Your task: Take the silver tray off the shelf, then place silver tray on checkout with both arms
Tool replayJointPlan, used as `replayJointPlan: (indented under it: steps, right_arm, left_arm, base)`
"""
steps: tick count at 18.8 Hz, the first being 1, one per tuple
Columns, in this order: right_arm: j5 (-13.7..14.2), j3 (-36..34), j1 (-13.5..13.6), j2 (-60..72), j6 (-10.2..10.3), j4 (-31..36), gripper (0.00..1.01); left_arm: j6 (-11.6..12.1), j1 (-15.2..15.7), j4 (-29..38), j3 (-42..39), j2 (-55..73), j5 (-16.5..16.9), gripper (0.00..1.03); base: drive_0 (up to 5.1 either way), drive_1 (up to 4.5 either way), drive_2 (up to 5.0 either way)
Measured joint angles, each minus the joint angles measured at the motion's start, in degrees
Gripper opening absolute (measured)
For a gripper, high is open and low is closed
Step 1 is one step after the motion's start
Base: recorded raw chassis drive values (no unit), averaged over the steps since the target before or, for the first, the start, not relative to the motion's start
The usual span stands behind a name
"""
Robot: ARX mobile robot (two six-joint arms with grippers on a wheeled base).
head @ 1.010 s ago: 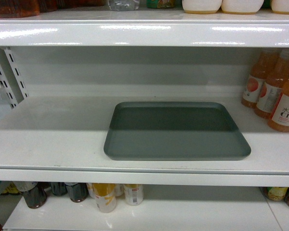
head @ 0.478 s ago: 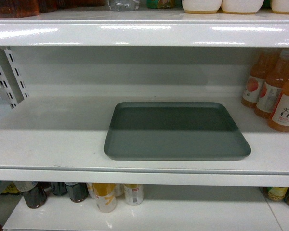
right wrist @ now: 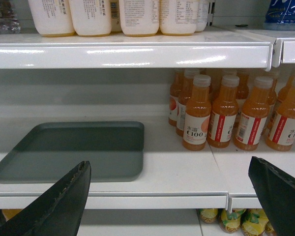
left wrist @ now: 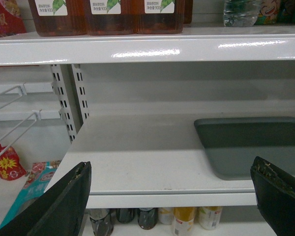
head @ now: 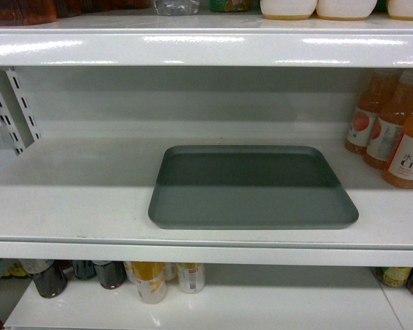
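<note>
The silver tray lies flat on the white shelf, near its front lip, empty. It also shows at the right of the left wrist view as the tray and at the left of the right wrist view as the tray. My left gripper is open in front of the shelf edge, left of the tray and clear of it. My right gripper is open too, in front of the shelf lip right of the tray. Neither arm appears in the head view. The checkout is out of view.
Orange juice bottles stand on the shelf right of the tray, close to its far right corner. A shelf board hangs low above. Slotted uprights stand at the left. Bottles and cans stand on the lower shelf.
</note>
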Motion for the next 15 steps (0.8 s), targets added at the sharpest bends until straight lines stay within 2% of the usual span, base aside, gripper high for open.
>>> replayJointPlan:
  steps: [15]
  right_arm:
    - [0.0,0.0,0.0,0.0,0.0,0.0,0.98]
  left_arm:
    - [0.0,0.0,0.0,0.0,0.0,0.0,0.98]
  base:
    - [0.0,0.00,0.0]
